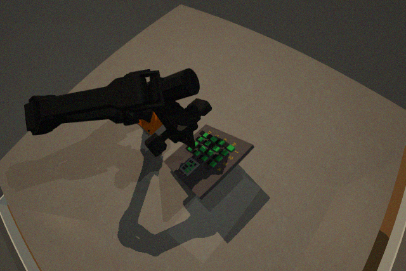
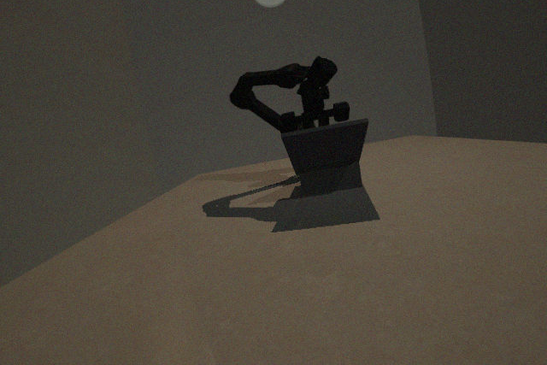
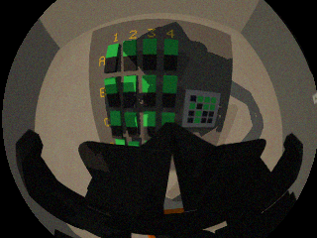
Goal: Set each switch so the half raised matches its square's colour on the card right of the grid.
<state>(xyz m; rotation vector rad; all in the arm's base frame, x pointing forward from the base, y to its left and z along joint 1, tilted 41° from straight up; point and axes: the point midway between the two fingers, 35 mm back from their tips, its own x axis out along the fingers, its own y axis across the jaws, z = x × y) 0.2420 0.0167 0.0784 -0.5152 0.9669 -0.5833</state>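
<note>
Pressing down on a switch at the near row of the grid [image 1: 209, 150], by the look of it. Gripper [image 1: 189, 145] closed tight on nothing, fingertips together as one poking point, low over the near-left part of the panel [image 1: 242, 146]. From the wrist view, tips covering the nearest row around the first and second columns; exact switch under the tip not readable, hidden by the fingers. Cannot tell whether touching yet.

Card [image 3: 201, 107] sitting just right of the grid, on the same tilted panel, beside the third row in the wrist view; in the top view [image 1: 190, 166] partly in shadow. Card squares small but readable one by one in the wrist view, about half green and half dark grey.

Doing it well, as a judgement: keep fingers shut, come straight down on the raised half only, centred on that half, not on the gap between neighbours. Push until the rocker tips, no further, panel is tilted so sideways slip likely. Lift clear before moving across, to avoid dragging over neighbouring switches already matching. Recheck against the card from the wrist view once the fingers are out of the way.
</note>
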